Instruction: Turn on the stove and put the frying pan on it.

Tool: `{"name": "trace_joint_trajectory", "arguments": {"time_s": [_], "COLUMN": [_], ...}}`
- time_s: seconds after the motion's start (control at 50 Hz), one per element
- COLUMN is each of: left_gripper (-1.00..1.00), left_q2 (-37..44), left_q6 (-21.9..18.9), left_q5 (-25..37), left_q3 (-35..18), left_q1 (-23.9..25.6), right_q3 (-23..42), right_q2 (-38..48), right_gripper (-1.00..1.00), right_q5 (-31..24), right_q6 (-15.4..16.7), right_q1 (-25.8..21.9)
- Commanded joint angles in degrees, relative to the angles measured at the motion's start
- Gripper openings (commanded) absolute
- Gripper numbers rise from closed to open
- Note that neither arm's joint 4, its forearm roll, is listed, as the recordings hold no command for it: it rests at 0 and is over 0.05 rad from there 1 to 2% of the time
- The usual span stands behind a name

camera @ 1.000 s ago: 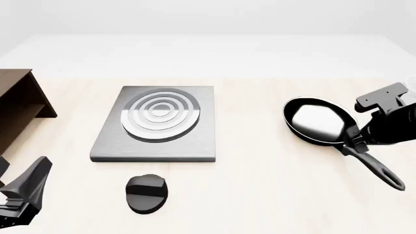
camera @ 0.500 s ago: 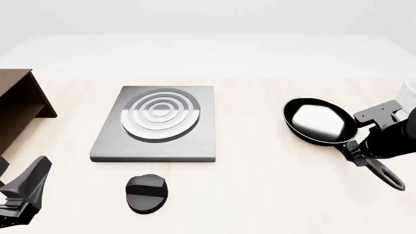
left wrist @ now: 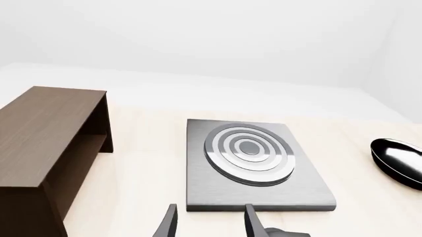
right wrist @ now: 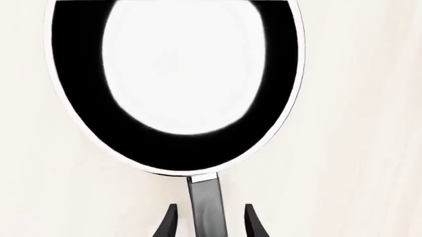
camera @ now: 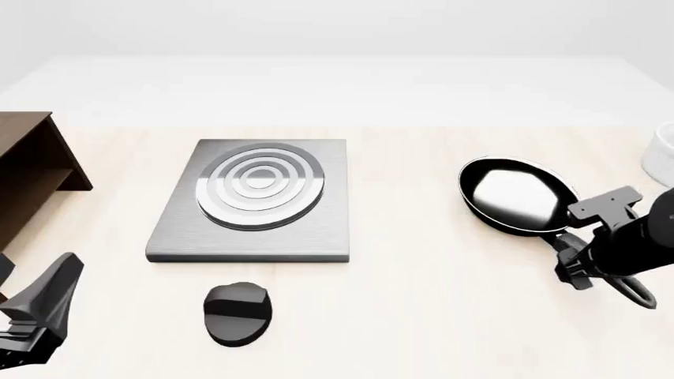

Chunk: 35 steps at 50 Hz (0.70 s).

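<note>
Simulated scene on a pale wooden bench [camera: 421, 316]. Much cut off or obscured. Right gripper [right wrist: 208, 223] low at the right edge of the front view, its dark body hiding the middle of the frying pan [camera: 518, 196] handle; only the loop end pokes out beyond it. From the right wrist camera, two fingertips [right wrist: 170, 222] seen either side of the handle with a sliver of bench visible on each side, so jaws apart and straddling it, not clamped. Pan rim clipped at the top of that view. Pan bowl empty, glossy inside reflecting white, resting on the bench well to the right of the stove [camera: 252, 204].

Left gripper [left wrist: 207, 224] barely in frame at the lower left corner of the front view, mostly cut off. From its wrist camera only two fingertips showing, spread with bench between them, holding nothing; jaws apart.

Stove a flat grey square plate near the middle, silver concentric rings bare, nothing on them. Black oval knob [camera: 238, 313] on the bench just in front of the plate, apart from it; whether on or off impossible to tell.

Brown wooden shelf [camera: 30, 170] at the far left, partly cropped; inside shadowed, no contents made out. Sliver of a white object [camera: 661, 151] at the right edge, too cropped to identify.
</note>
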State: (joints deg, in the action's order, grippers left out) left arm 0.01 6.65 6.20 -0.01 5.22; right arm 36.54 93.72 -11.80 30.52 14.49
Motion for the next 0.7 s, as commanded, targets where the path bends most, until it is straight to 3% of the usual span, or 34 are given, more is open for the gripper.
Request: {"name": "trace_joint_trajectory", "arguments": {"time_s": [0.02, 0.08, 0.1, 0.32, 0.4, 0.7], "left_gripper": [1.0, 1.0, 1.0, 1.0, 1.0, 1.0], "left_q2": [0.0, 0.0, 0.0, 0.0, 0.0, 0.0], "left_q6": [0.0, -0.1, -0.1, -0.1, -0.1, 0.0], "left_q5": [0.0, 0.0, 0.0, -0.1, -0.1, -0.2], "left_q3": [0.0, 0.0, 0.0, 0.0, 0.0, 0.0], "left_q1": [0.0, 0.0, 0.0, 0.0, 0.0, 0.0], "right_q3": [-0.8, -1.0, -0.9, 0.8, 1.9, 4.3], "right_q2": [1.3, 0.9, 0.5, -6.4, -8.8, -14.8], "right_gripper": [1.0, 1.0, -1.0, -1.0, -1.0, -1.0], "right_q5": [0.8, 0.6, 0.4, -4.9, -6.8, -12.6], "right_q6": [-0.3, -0.6, -0.4, -3.3, -2.0, -2.6], "right_q1": [0.1, -0.2, 0.0, -3.3, -3.1, -6.7]}}
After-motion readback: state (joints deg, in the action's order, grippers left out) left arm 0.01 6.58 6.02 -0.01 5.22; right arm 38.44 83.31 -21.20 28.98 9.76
